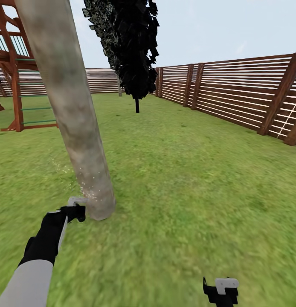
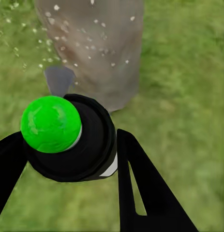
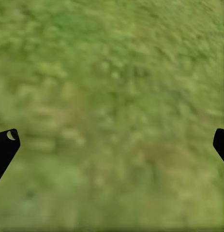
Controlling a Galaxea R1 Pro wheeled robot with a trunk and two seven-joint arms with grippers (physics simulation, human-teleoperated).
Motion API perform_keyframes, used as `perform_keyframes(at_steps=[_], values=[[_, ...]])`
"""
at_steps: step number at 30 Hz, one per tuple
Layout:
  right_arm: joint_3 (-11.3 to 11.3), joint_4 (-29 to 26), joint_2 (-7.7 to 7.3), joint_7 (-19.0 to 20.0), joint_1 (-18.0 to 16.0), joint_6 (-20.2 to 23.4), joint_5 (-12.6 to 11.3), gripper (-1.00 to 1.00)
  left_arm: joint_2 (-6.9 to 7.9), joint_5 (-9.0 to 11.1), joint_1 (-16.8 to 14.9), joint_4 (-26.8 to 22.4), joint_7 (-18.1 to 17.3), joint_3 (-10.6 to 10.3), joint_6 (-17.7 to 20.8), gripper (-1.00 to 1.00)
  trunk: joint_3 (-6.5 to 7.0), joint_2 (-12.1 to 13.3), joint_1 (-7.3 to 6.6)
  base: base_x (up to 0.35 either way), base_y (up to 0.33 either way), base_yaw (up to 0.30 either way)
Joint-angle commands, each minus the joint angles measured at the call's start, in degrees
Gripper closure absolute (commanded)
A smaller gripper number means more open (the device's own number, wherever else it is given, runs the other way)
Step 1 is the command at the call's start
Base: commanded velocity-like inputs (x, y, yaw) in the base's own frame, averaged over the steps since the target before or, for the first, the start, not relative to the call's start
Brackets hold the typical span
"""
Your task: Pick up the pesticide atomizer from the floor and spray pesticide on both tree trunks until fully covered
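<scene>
At the upper left of the head view a red-brown wooden play frame (image 1: pixel 13 68) with green rungs is standing on the lawn (image 1: pixel 186 179). Just right of it, the thick pale mottled tree trunk (image 1: pixel 67 98) is leaning across the left third of the frame, from the top edge down to its foot on the grass at lower left. Your left claw (image 1: pixel 73 212) is sitting at the lower left, right beside the foot of that trunk, and it is clamping the pesticide atomizer (image 2: pixel 75 140): in the left wrist view both black fingers (image 2: pixel 141 193) are pressing against its black top, which is carrying a round bright green cap (image 2: pixel 50 124), and its grey nozzle (image 2: pixel 59 79) is pointing at the trunk close ahead. Pale specks of spray (image 2: pixel 87 43) are dotting the bark and the air next to it. Toward the top centre of the head view a thin-stemmed tree with black foliage (image 1: pixel 131 42) is standing farther back. A brown slatted fence (image 1: pixel 242 94) is running along the right side. At the lower right edge your right claw (image 1: pixel 220 292) is hanging over bare grass, its fingertips (image 3: pixel 5 145) spread wide apart with nothing between them.
</scene>
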Motion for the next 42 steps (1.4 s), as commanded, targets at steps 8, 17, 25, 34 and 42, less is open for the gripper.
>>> perform_keyframes(at_steps=[8, 17, 25, 34, 42], values=[[0.00, 0.00, 0.02, 0.00, 0.00, 0.00, 0.00, -1.00, 5.09, 0.75, -3.86, -4.97, -6.60, -4.96, 6.29, 1.00, 0.00, 0.00, 0.00, -0.001, -0.001, 0.000], [0.01, 0.00, 0.07, 0.00, 0.00, 0.00, 0.00, -1.00, 4.30, 0.75, -7.68, -5.11, -8.99, -6.70, 6.70, 1.00, 0.00, 0.00, 0.00, 0.000, 0.000, 0.175], [0.01, 0.00, 0.07, 0.00, 0.00, 0.00, 0.00, -1.00, 7.98, 0.67, -7.64, -9.82, -8.90, -6.71, 6.69, 1.00, 0.00, 0.00, 0.00, 0.049, -0.090, 0.019], [0.01, 0.00, 0.07, 0.00, 0.00, 0.03, 0.00, -1.00, 8.27, 0.63, -7.55, -9.26, -8.88, -6.58, 6.69, 1.00, 0.00, 0.00, 0.00, 0.038, -0.265, 0.000], [0.01, 0.00, 0.07, 0.00, 0.00, 0.00, 0.00, -1.00, 9.38, -0.06, -5.68, -7.32, -8.37, 0.86, 6.18, 1.00, 0.00, 0.00, 0.00, 0.031, -0.273, 0.000]])
